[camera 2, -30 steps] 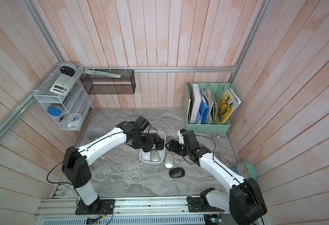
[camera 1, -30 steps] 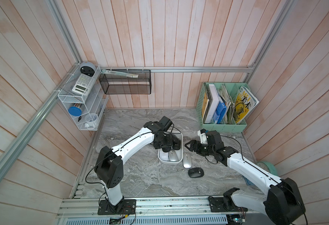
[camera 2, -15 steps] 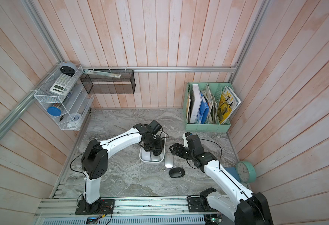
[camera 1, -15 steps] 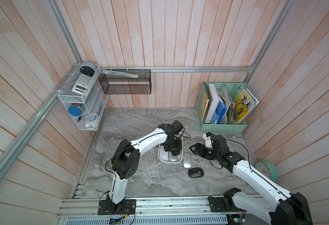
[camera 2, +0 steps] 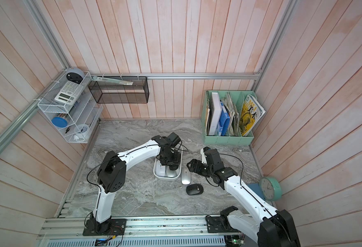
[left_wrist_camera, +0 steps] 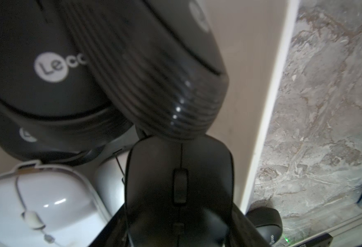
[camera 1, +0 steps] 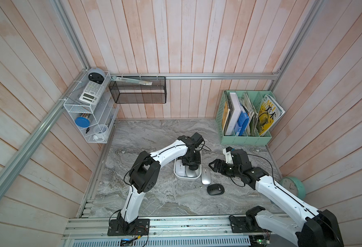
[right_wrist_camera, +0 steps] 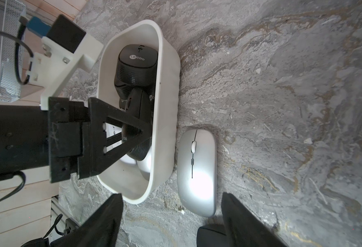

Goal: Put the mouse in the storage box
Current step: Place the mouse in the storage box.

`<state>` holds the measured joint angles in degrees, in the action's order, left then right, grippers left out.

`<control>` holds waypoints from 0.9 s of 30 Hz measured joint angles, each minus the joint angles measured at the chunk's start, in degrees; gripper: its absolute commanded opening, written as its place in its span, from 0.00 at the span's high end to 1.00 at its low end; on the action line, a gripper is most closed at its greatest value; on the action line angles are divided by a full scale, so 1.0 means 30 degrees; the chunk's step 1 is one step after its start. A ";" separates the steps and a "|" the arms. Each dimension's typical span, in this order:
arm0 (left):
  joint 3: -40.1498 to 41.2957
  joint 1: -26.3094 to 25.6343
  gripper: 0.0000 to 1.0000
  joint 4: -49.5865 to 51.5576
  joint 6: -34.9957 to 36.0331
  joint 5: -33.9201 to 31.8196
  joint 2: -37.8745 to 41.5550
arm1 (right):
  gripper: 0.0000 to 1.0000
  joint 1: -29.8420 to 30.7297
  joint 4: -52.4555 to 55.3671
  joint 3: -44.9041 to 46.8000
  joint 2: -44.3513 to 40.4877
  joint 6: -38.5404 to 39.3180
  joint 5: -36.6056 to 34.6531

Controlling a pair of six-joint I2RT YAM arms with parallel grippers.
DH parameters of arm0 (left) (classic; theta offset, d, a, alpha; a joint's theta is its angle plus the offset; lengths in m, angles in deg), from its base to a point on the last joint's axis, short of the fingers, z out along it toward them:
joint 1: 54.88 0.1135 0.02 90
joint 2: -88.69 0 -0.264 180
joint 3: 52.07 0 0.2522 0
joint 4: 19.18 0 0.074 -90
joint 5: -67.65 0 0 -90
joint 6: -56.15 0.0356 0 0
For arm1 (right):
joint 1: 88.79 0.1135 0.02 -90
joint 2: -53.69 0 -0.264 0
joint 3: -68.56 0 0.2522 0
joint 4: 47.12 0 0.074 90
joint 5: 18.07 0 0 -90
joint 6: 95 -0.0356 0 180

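Mice (right_wrist_camera: 136,62) in storage box (right_wrist_camera: 167,64), left claw (right_wrist_camera: 145,131) clamped on black mouse (left_wrist_camera: 179,188) inside, right claw (camera 1: 211,166) spread.

It was a robot-lab cell staged as an office: plank walls (camera 1: 175,42) in aluminium framing (camera 1: 218,76), marble-look counter (camera 1: 154,136), file holder (camera 1: 246,140) at its far right corner, calculator (camera 1: 91,92) on a wire shelf (camera 1: 68,104).

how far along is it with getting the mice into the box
Done: the storage box already holds black Lecoo mice and a white mouse. In hand: the left gripper is shut on a black scroll-wheel mouse, inside the box. Left: a silver mouse and a dark mouse lie on the table; the right gripper is open near them.
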<state>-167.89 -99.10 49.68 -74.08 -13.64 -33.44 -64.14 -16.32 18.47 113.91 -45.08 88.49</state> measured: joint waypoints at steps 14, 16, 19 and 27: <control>-0.0488 0.0007 0.36 0.0168 0.0029 0.0058 -0.0903 | 0.21 0.0000 0.0328 -0.0022 0.0000 0.0306 0.0000; -0.0488 0.0007 0.30 0.0146 0.0000 0.0102 -0.0903 | 0.21 0.0000 0.0328 -0.0036 0.0000 0.0306 0.0007; -0.0415 0.0022 0.20 0.0182 -0.0109 0.0066 -0.0896 | 0.21 0.0000 0.0335 -0.0087 0.0036 0.0321 0.0000; 0.2055 0.0007 0.00 -0.0860 -0.0605 0.0248 0.1129 | 0.21 0.0000 0.1450 -0.0503 0.0685 0.0525 -0.0452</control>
<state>-161.73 -99.08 47.10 -75.89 -12.90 -30.05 -64.14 -11.97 16.96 115.97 -43.50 87.13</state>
